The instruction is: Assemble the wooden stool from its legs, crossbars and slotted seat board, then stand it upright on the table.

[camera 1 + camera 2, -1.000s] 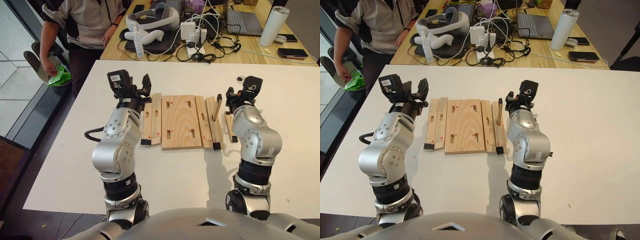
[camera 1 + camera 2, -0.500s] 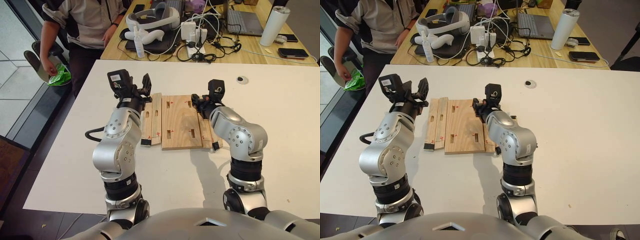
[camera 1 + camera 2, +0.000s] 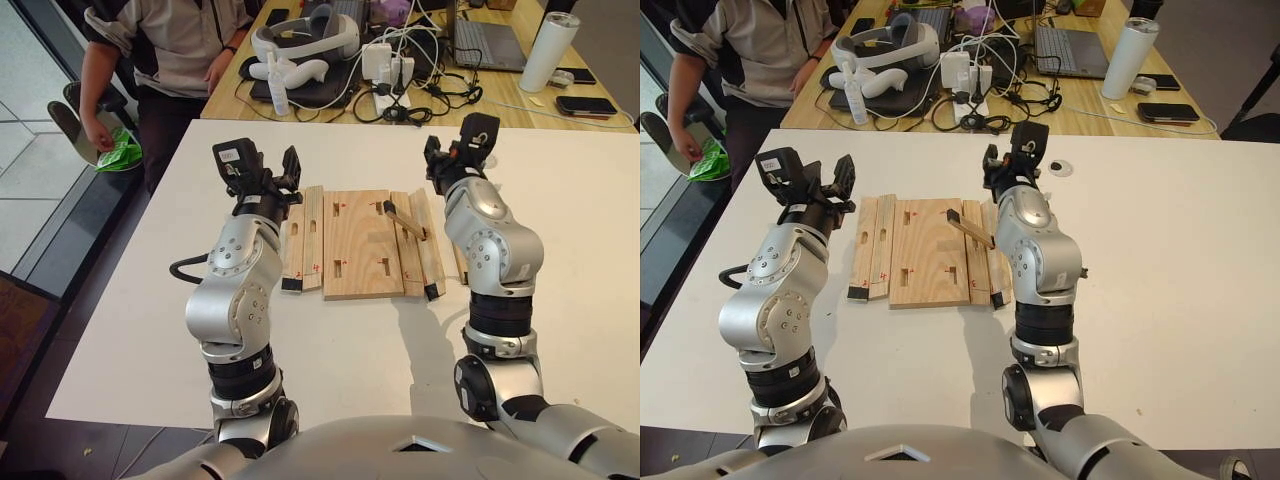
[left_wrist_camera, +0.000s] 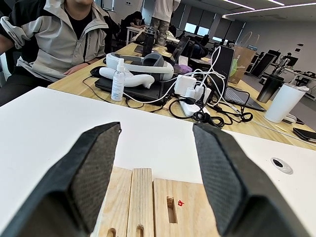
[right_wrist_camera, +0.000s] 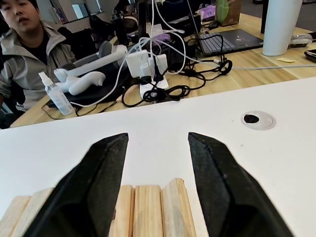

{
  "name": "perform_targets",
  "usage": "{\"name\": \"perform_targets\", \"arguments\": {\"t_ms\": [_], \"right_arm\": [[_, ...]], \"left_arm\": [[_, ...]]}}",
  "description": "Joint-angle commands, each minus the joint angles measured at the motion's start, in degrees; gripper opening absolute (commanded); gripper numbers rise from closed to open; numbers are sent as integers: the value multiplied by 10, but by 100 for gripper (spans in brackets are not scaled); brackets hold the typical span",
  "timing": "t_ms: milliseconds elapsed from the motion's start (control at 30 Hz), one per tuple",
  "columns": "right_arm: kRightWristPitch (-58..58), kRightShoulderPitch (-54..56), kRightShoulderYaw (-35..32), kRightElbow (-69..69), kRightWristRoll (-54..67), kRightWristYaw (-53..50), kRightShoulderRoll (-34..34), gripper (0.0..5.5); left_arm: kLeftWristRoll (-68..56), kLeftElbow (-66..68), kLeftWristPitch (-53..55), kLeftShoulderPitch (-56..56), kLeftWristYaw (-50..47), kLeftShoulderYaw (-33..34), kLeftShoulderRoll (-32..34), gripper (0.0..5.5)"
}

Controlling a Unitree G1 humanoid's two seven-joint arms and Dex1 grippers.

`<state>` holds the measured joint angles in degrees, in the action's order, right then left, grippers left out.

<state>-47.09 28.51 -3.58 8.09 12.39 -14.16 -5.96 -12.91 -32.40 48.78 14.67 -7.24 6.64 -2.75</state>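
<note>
My head's two eyes look steeply down from above onto the white table (image 3: 330, 340). Each wrist camera sits low, facing forward between my fingers (image 4: 89, 168) toward the shared cluttered desk (image 4: 84, 85).

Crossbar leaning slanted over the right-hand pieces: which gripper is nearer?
Right. The right gripper is just beyond the crossbar; the left gripper is across the seat board, by the left-hand pieces.

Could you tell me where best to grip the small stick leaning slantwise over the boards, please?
Take the stick at its middle, coming down from above with the right tool closing across its narrow width. It leans left with one end set in the rightmost leg piece, so its long sides stand clear.
</note>
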Motion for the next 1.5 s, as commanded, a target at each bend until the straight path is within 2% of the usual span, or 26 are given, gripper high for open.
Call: {"name": "perform_targets", "arguments": {"t_ms": [33,133,400,567,700,867,1033,1233,1300,1367,1500], "right_arm": [[-65,-57,53,31,-2,14,-18,227],[-78,-88,91,28,-8,31,-26,227],[-46,-28,83,29,50,98,-62,227],[31,15,77,-9,-15,37,-47,227],[11,80,22,-135,-44,-22,-24,227],[-28,233,-70,-359,-50,-88,17,227],[-55,310,-141,-515,-18,-77,58,227],[-95,347,-149,-569,10,-5,83,227],[-113,352,-170,-574,31,11,85,227],[-130,356,-202,-586,53,9,92,227],[-128,357,-207,-606,51,1,102,227]], "left_arm": [[6,3,5,2,-5,0,4,272],[7,3,5,2,-7,-3,3,272],[1,10,14,16,2,-1,14,272],[-5,22,31,41,21,3,38,272],[-4,32,33,55,23,1,38,272],[-1,39,28,60,19,2,31,272],[3,49,15,62,10,3,20,272],[6,46,6,50,2,-3,10,272],[6,48,4,52,0,-5,8,272],[6,54,1,59,0,-5,8,272],[6,55,-2,59,0,-2,9,272]]}}
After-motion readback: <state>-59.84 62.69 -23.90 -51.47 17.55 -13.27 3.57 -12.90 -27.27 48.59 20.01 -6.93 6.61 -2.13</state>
